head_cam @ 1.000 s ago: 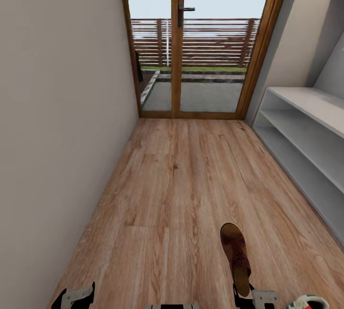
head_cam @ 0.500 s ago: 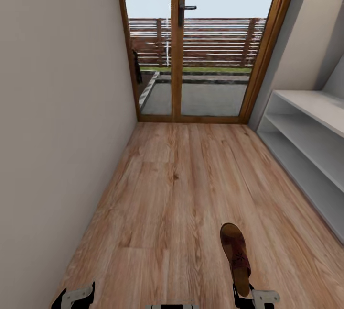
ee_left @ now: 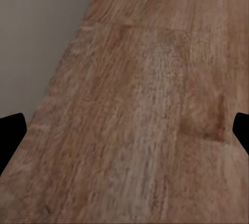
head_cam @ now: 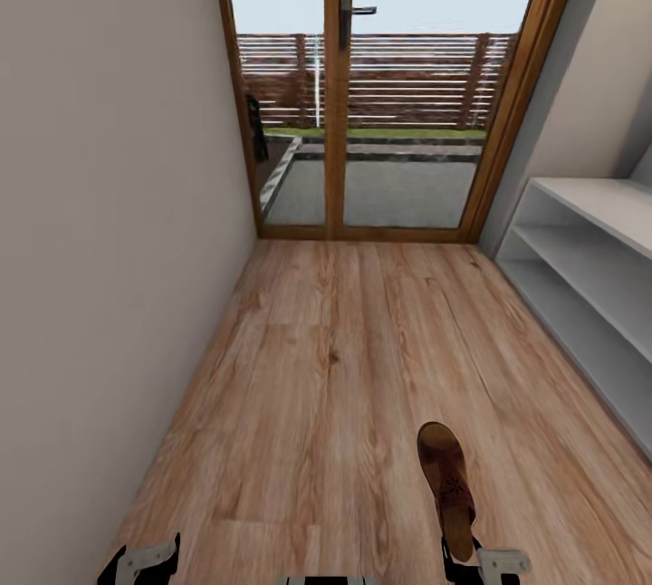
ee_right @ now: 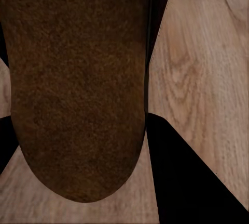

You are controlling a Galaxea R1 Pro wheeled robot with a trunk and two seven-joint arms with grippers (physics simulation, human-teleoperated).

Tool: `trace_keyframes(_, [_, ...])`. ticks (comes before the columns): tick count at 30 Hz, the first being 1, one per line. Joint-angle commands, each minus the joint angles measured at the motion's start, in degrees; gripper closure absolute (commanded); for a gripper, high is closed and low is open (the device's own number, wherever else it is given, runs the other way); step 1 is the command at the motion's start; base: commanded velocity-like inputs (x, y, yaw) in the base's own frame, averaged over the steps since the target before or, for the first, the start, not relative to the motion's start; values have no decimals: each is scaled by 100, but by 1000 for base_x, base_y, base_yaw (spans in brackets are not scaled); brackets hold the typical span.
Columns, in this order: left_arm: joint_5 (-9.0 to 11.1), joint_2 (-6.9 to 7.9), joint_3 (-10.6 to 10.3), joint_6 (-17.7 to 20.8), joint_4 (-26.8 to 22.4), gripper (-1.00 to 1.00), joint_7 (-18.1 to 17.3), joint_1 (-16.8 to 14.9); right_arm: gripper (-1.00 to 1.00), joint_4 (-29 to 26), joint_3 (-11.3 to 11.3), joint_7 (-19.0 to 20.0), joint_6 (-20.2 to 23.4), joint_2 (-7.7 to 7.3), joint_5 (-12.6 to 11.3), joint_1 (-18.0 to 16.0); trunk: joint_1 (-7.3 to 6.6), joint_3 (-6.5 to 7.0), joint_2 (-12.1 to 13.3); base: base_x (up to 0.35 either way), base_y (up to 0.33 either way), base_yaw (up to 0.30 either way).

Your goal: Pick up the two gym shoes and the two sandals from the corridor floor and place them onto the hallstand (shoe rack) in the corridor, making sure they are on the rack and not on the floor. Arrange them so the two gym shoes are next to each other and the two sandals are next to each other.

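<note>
The corridor floor (head_cam: pixel 344 359) ran ahead toward 12 o'clock, the hallstand (head_cam: pixel 589 268) at 2 o'clock. Your right gripper (ee_right: pixel 78 130) clamped one sandal (head_cam: pixel 446 485) at 5 o'clock; your left gripper (ee_left: pixel 124 130) stood spread, holding nothing.

one brown sandal (head_cam: pixel 447 485) held above the wood-grain corridor floor (head_cam: pixel 335 368), toe pointing ahead, light grey hallstand (head_cam: pixel 589 277) along the right.

Wood-plank corridor floor (head_cam: pixel 344 359); grey rack (head_cam: pixel 598 277) stands right.
</note>
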Motion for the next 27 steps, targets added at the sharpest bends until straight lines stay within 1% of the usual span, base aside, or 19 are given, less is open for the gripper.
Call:
trace_keyframes(1, [-27, -2, 37, -18, 5, -100, -18, -5, 100, 3, -7, -29, -13, 1, 30, -3, 2, -4, -1, 333, 0, 0])
trace_keyframes(9, [-27, -2, 37, -18, 2, -100, -18, -5, 100, -6, -13, -29, -15, -7, 30, -3, 2, -4, -1, 333, 0, -1])
trace_keyframes(13, [-27, -2, 37, -18, 2, -100, -18, -3, 100, -6, -13, -29, -15, -7, 30, -3, 2, -4, -1, 333, 0, -75])
trace_keyframes(16, [-27, -2, 37, -18, 2, -100, -18, -5, 100, -4, -13, -29, -15, -7, 30, -3, 2, -4, -1, 333, 0, -195])
trace_keyframes(27, [-27, -2, 37, -18, 3, -100, -18, -4, 100, 3, -13, -29, -15, -7, 30, -3, 2, -4, -1, 333, 0, -271])
